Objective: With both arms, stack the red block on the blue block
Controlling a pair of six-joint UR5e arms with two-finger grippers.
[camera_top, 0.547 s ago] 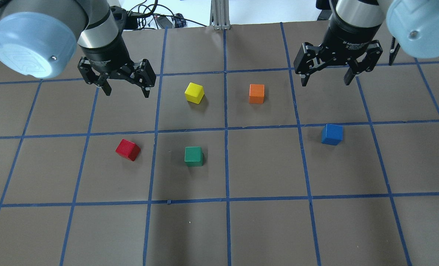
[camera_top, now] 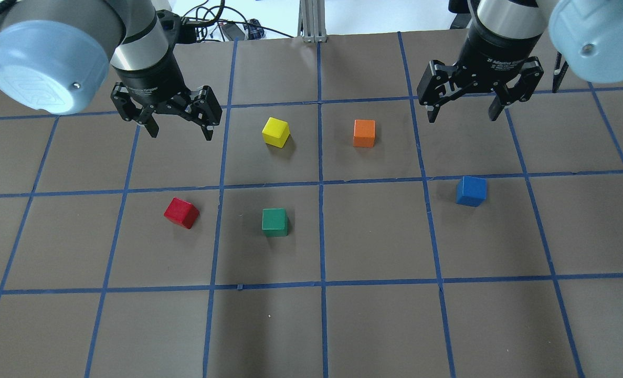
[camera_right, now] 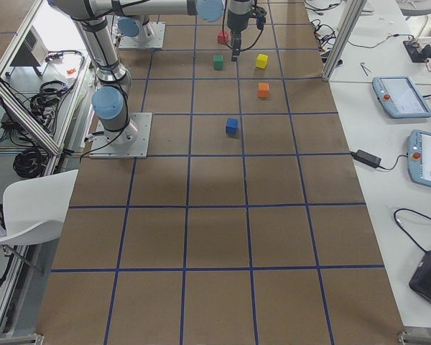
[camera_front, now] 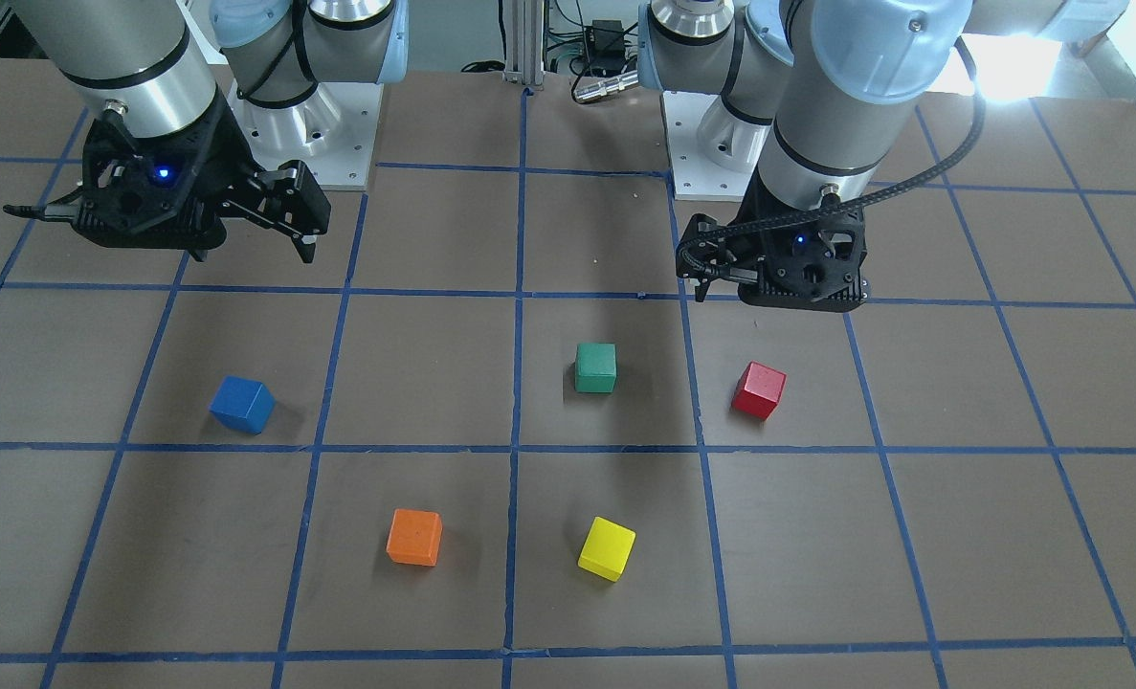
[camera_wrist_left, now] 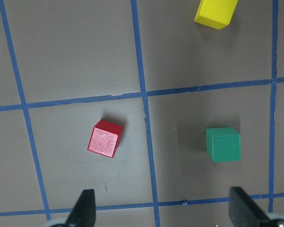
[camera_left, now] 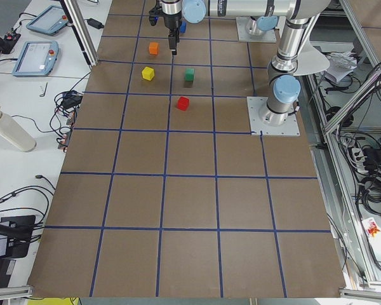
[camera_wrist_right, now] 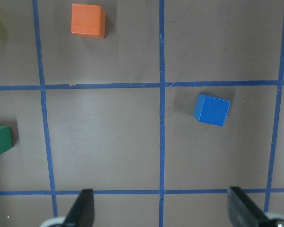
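The red block (camera_top: 181, 212) lies on the brown table left of centre, but right of centre in the front view (camera_front: 758, 389), and left of centre in the left wrist view (camera_wrist_left: 105, 138). The blue block (camera_top: 471, 190) lies at the right, but at the left in the front view (camera_front: 241, 404), and at the right in the right wrist view (camera_wrist_right: 211, 109). My left gripper (camera_top: 181, 131) is open and empty, hanging above the table just beyond the red block. My right gripper (camera_top: 462, 116) is open and empty, hanging beyond the blue block. Both blocks stand apart from each other and from the grippers.
A green block (camera_top: 275, 221) sits right of the red one. A yellow block (camera_top: 276, 132) and an orange block (camera_top: 364, 133) lie in the far middle squares. Blue tape lines (camera_top: 320, 184) grid the table. Cables and a metal post (camera_top: 314, 21) are at the far edge.
The left gripper has shifted very slightly. The right gripper and all blocks stay where they were.
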